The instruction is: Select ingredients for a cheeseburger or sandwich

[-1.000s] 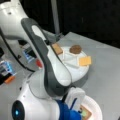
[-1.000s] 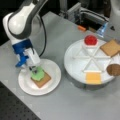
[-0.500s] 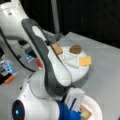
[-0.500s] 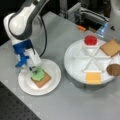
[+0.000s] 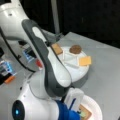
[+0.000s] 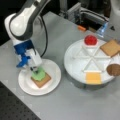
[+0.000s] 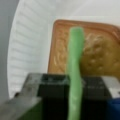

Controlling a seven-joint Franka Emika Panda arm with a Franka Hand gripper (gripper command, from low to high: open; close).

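Wrist view shows the gripper (image 7: 72,100) unmoved since a second ago, fingers clamped on the lettuce (image 7: 74,65) edge-up over the toast (image 7: 85,47) on the plate (image 7: 27,45)

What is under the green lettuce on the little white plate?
A brown toast square lies under the green lettuce, on the white paper plate. The tool holds the lettuce by its edge. The toast's middle is covered.

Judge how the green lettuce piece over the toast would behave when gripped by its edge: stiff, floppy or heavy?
The lettuce stands on edge between the gripper fingers without drooping, so it is probably fairly stiff. Its thin, slightly wavy profile suggests it is light. Released over the toast, it would likely fall flat.
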